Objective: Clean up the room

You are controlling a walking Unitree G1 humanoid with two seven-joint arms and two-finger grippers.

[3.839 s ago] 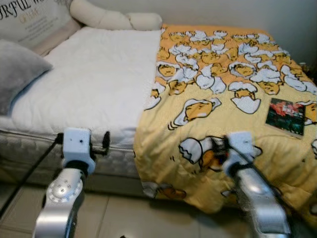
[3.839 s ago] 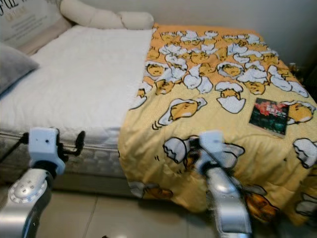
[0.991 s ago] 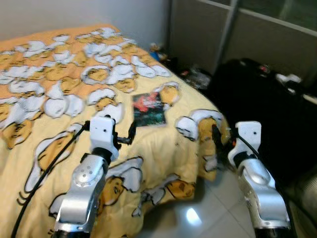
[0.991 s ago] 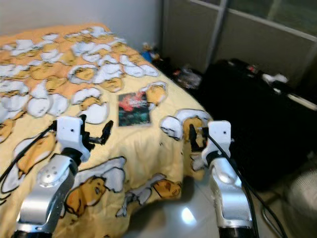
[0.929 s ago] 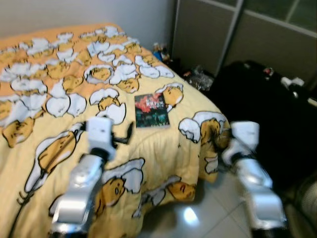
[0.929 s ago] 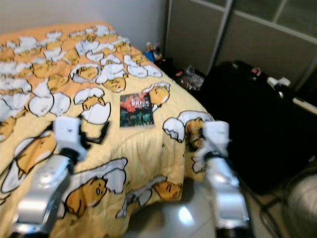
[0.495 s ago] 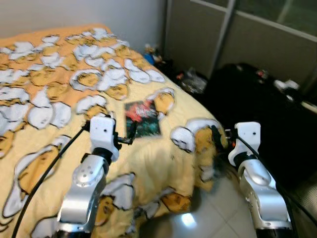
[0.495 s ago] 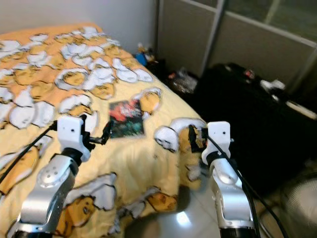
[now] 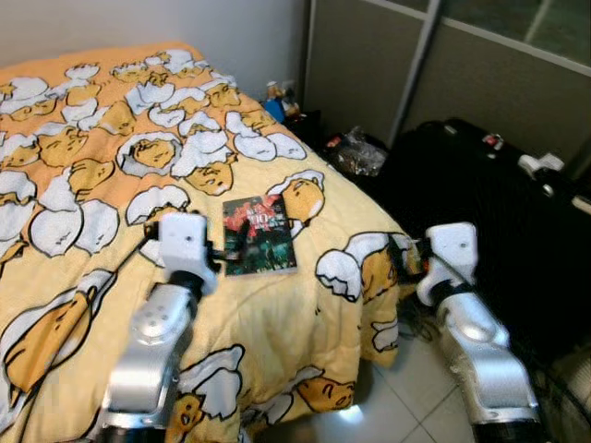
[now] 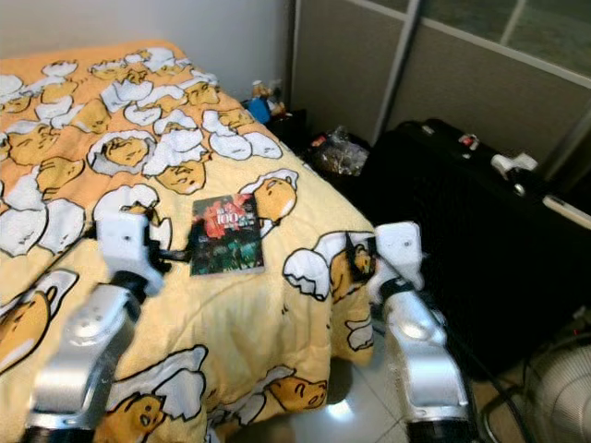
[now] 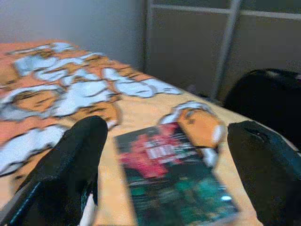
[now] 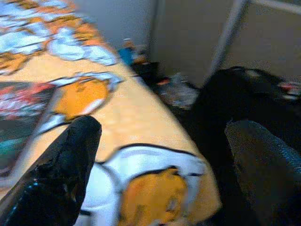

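A dark book (image 9: 260, 234) with a red and green cover lies flat on the yellow egg-print blanket (image 9: 111, 166) near the bed's corner. My left gripper (image 9: 227, 247) is open just above the blanket, its fingers at the book's near left edge. The left wrist view has the book (image 11: 174, 183) lying between the two black fingers (image 11: 70, 169). My right gripper (image 9: 401, 262) is open beside the bed's corner, over the blanket's hanging edge. In the right wrist view its fingers (image 12: 61, 174) frame the blanket corner, with the book (image 12: 19, 113) off to one side.
A big black suitcase (image 9: 489, 194) stands right of the bed, close to my right arm. Bags and bottles (image 9: 355, 152) clutter the floor by the grey sliding doors (image 9: 462, 65). A fan (image 10: 554, 388) sits at the lower right. Tiled floor (image 9: 388, 406) lies below the bed corner.
The view has swung from the bed's pillow end to its far corner. In the last half second the picture shifted, bringing the book right beside my left gripper. Both arms have turned with the view and risen a little.
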